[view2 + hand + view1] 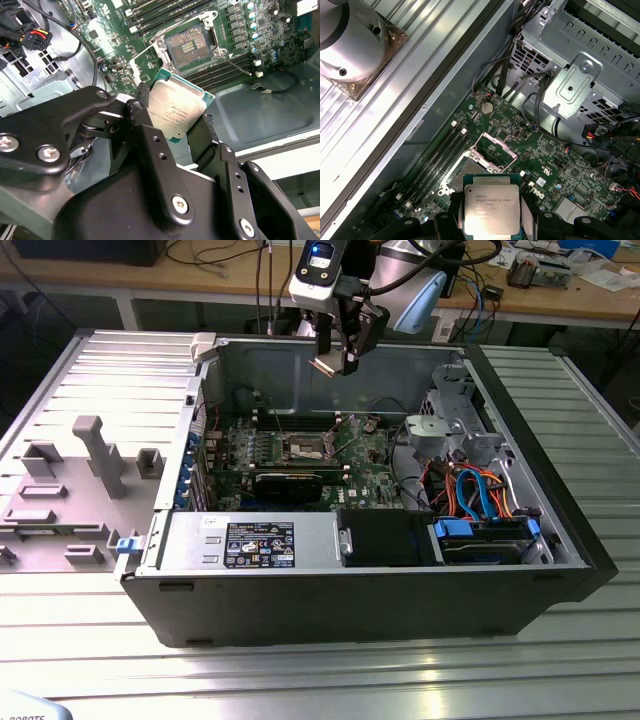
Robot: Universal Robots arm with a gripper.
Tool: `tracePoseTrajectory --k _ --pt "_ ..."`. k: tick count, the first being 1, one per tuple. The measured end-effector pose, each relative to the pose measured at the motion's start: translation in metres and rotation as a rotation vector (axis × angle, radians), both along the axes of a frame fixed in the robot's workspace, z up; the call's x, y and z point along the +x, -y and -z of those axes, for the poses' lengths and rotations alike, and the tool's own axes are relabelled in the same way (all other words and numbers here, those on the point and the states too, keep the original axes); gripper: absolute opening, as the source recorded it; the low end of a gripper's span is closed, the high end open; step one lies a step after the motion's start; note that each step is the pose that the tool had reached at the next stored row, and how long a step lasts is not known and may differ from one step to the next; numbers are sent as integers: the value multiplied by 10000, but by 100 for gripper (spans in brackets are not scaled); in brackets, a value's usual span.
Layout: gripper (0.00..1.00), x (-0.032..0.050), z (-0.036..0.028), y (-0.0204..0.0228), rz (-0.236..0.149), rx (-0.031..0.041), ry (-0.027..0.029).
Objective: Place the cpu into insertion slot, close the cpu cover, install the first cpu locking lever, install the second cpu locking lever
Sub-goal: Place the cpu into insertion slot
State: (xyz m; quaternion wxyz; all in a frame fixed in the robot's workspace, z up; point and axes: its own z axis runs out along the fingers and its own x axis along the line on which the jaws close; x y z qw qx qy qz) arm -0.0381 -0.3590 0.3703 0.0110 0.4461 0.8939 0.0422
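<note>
**A:** While the arm is hovering over the open computer case (350, 590), the gripper (336, 358) is pinching the cpu (176, 111) by two opposite edges. The jaws are closing tight on it, and its silvery top is facing both wrist cameras.

**B:** And that chip is riding high. In the exterior view it is hanging near the case's far wall, well above the green motherboard (368, 476) and touching nothing but the fingers (144, 102).

**A:** The insertion slot (187, 45) is lying bare down there, its dark centre showing inside the silver rim.

**B:** Right, the cpu cover (499, 143) is standing raised on its hinge beside the socket, with the board showing through its window. In the first wrist view the chip is sitting just short of the slot, apart from it.

**A:** The case itself is resting on its side on the slatted metal table (300, 680).
</note>
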Motion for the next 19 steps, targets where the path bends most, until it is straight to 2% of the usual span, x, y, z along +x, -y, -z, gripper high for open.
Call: tracePoseTrajectory --k 12,19 --pt "55 -3 1 0 38 1 0" --pt "55 -11 36 -4 858 1 0"
